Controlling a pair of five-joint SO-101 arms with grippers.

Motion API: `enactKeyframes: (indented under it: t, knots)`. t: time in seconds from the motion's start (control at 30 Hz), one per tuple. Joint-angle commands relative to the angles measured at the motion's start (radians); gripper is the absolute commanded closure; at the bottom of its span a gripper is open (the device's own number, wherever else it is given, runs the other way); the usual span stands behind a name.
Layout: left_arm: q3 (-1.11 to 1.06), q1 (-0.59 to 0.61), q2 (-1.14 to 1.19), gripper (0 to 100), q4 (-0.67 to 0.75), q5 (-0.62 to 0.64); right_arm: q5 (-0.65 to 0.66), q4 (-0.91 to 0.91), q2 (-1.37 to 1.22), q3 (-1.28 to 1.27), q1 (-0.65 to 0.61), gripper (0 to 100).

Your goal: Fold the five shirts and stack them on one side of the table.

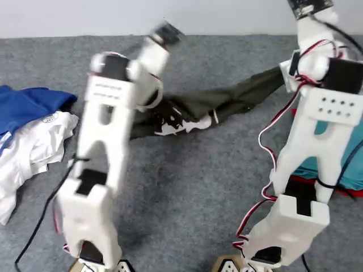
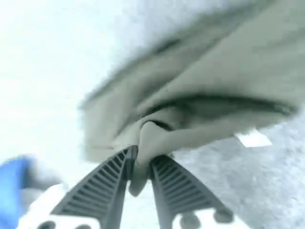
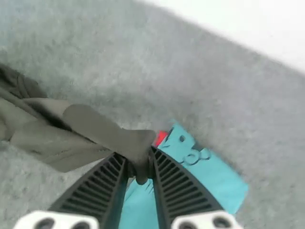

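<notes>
An olive green shirt point(image 1: 227, 102) with a white print hangs stretched between the two arms above the grey table point(image 1: 187, 187). My left gripper point(image 2: 139, 168) is shut on a bunched fold of the olive shirt point(image 2: 200, 95). My right gripper point(image 3: 139, 168) is shut on the other end of the olive shirt point(image 3: 95, 129). In the high view the left arm point(image 1: 113, 113) holds the shirt's end at the middle, and the right arm point(image 1: 317, 96) holds it at the far right.
A blue shirt point(image 1: 28, 105) and a white shirt point(image 1: 34, 147) lie crumpled at the table's left edge. A teal shirt point(image 1: 351, 153) over a red one point(image 1: 349, 192) lies at the right edge, behind the right arm; the teal shirt point(image 3: 200, 176) lies under my right gripper.
</notes>
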State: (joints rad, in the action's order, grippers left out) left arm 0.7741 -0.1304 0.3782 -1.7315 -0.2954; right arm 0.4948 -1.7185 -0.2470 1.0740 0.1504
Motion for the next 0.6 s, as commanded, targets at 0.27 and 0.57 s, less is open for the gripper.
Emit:
enactKeyframes:
  t: [0.27, 0.57]
  knots:
    - [0.044, 0.181, -0.528, 99, 0.236, -0.028, 0.094, 0.018, 0.018, 0.583, 0.007, 98.9]
    - [0.044, 0.196, -0.717, 99, 0.417, -0.245, 0.232, 0.254, 0.16, 0.595, 0.005, 98.9]
